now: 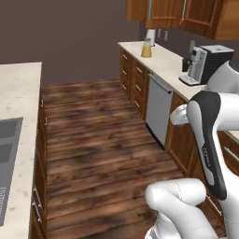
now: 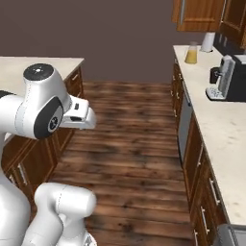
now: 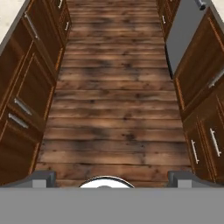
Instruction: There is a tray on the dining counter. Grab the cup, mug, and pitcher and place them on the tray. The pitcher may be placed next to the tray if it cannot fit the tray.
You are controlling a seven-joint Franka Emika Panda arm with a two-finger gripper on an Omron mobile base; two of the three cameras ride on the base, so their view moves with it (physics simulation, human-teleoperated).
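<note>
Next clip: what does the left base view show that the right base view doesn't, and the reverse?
Left base view alone: a grey sink set into the near-left counter, and more of the dishwasher front. Right base view alone: a stretch of the right counter nearer than the coffee machine. Both share the pitcher with orange liquid at the far end of that counter, the white paper towel roll behind it, the coffee machine, the wood floor and upper cabinets.

Dark wood plank floor (image 1: 100,135) is running between brown cabinets (image 3: 26,83); a plain mauve wall (image 1: 70,32) is closing the far end.
</note>
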